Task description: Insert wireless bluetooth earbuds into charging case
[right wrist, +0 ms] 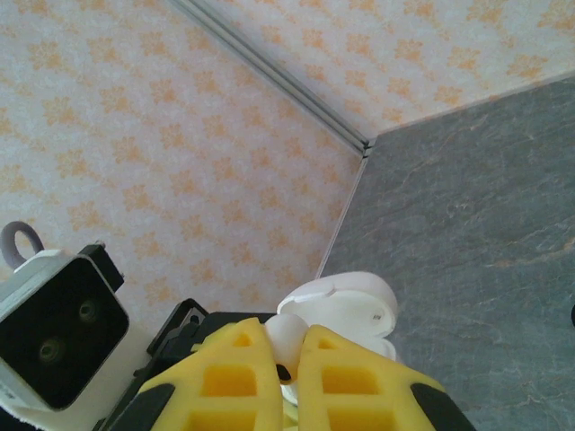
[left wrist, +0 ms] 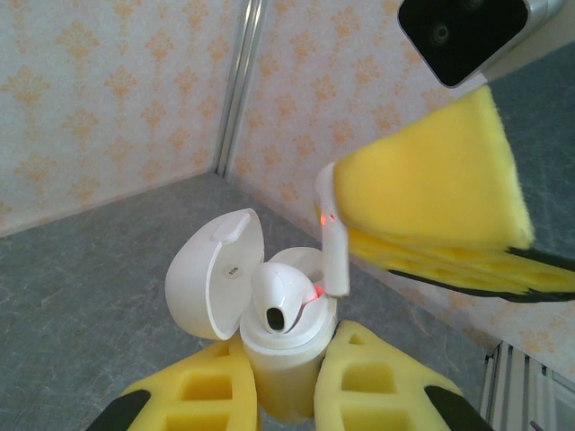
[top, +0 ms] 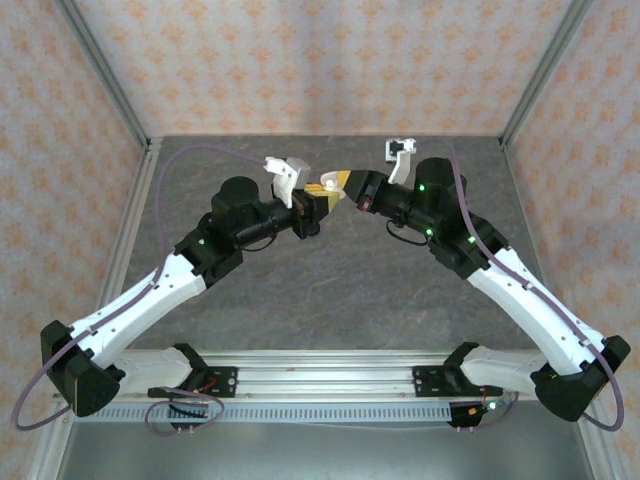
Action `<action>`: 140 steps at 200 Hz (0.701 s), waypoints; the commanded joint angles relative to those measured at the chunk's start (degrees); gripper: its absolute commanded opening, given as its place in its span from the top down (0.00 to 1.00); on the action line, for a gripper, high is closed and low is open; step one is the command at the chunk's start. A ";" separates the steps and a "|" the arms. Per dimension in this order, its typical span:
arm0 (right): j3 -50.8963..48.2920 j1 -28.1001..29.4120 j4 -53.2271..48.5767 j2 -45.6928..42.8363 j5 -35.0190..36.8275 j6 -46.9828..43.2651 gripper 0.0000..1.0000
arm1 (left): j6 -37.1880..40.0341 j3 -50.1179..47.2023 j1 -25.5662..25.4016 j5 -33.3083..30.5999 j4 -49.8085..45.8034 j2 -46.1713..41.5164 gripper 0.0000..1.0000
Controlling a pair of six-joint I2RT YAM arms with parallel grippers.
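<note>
My left gripper (left wrist: 287,352) is shut on the body of the white charging case (left wrist: 280,359), held upright with its lid (left wrist: 214,274) swung open to the left. One white earbud (left wrist: 277,301) sits in the case, a red light glowing beside it. My right gripper (right wrist: 281,337) is shut on the head of a second white earbud (right wrist: 287,342). In the left wrist view this earbud's stem (left wrist: 334,244) hangs from the right gripper's yellow fingers (left wrist: 431,193), its tip at the case's free slot. In the top view the left gripper (top: 318,196) and the right gripper (top: 340,182) meet in mid-air.
The grey table (top: 330,290) lies below both grippers. Patterned walls enclose it at the back and sides, with metal corner posts (top: 110,80). The arm bases stand on the rail (top: 320,375) at the near edge.
</note>
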 commanded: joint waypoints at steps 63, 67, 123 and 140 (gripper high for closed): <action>2.97 0.20 -5.86 -0.60 -0.52 -2.90 0.92 | -0.29 1.04 -0.36 -0.54 2.24 -1.22 1.00; 3.41 0.24 -5.90 -0.58 -0.33 -3.06 0.92 | -0.30 1.03 -0.43 -0.54 2.22 -1.21 1.00; 6.21 0.21 -5.56 0.21 1.92 -6.05 0.92 | -0.05 0.64 -0.87 -0.61 1.70 -1.75 1.00; 6.67 0.19 -5.37 1.00 1.36 -6.32 0.92 | 0.04 0.64 -0.96 -0.67 1.48 -1.90 1.00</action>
